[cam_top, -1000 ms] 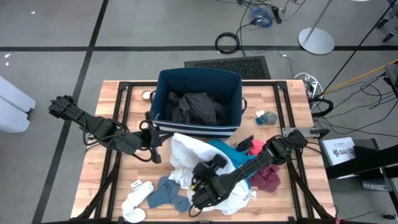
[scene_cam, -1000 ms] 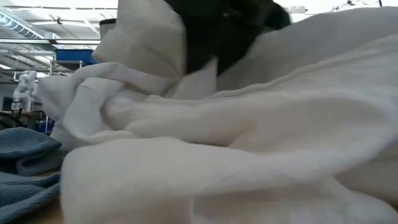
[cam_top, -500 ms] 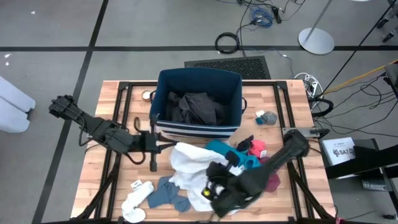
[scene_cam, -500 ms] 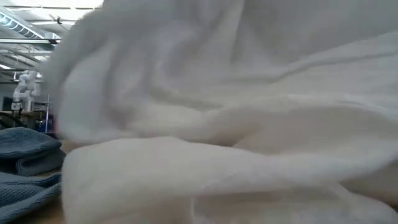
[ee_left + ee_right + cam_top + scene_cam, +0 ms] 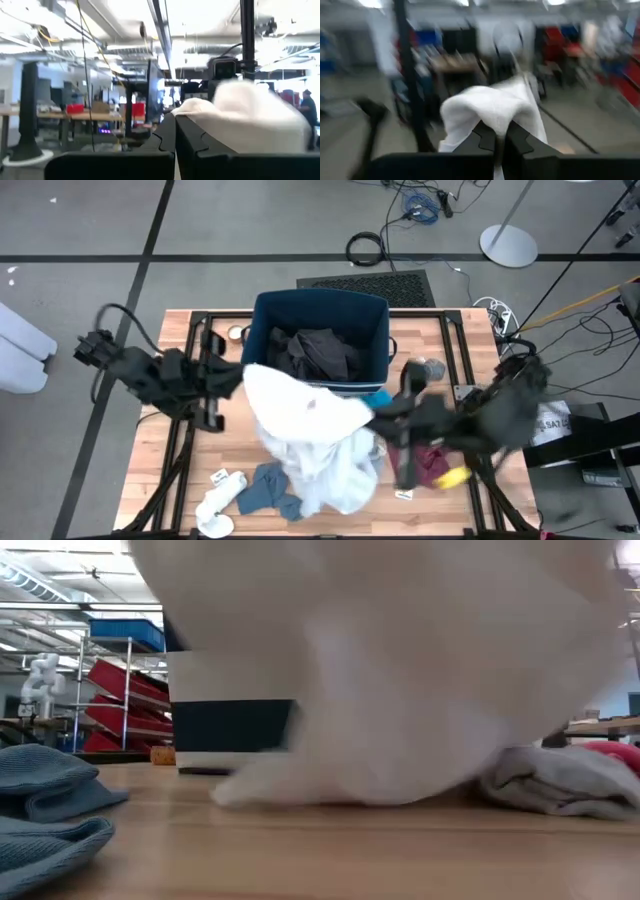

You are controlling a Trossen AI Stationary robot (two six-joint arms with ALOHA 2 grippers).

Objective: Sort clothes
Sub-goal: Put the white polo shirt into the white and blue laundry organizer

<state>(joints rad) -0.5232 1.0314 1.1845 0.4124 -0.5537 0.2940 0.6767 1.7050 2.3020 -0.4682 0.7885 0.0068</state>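
Since a second ago, both our arms have swung up and apart, and the white garment that lay crumpled on the table is now lifted and stretched between them. Our left gripper sits beside the left wall of the navy bin, its fingers clamped on one edge of the white cloth, as the left wrist view shows. Our right gripper has pulled back toward the right side of the table, its fingers closed on another fold of the same garment, which drapes over them in the right wrist view.

From above, the white garment hangs in front of the bin, with its lower part reaching down to the table. A dark grey piece lies inside the bin. A grey-blue sock and a white sock lie near the front left of the table, just beside the hanging cloth. A maroon piece lies under our right arm, and a sliver of teal-blue cloth shows by the bin's front right corner. A small grey-blue sock rests to the right of the bin.

From table height, the white garment fills most of the view.
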